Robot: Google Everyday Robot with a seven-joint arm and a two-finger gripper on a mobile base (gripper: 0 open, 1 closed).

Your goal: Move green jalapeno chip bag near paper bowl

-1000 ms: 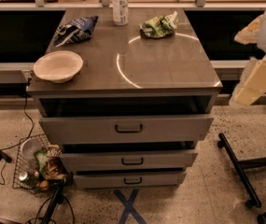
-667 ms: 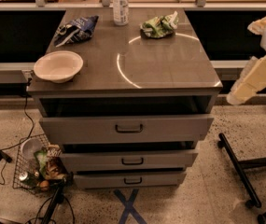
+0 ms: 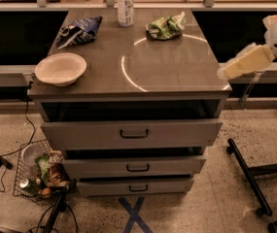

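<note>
Pincer [image 3: 227,71] has edged in to the 3 o'clock edge of the surface [image 3: 177,72]; grip state: cannot tell. Crumpled, bright-green, white-patched green jalapeno chip bag [image 3: 165,27] lies at 1 o'clock, well apart from paper bowl [image 3: 60,68] at 8 o'clock.

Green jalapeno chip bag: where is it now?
In the camera view, the green jalapeno chip bag lies far right on the cabinet top, beside the plastic bottle; the gripper hovers off the right edge.
</note>
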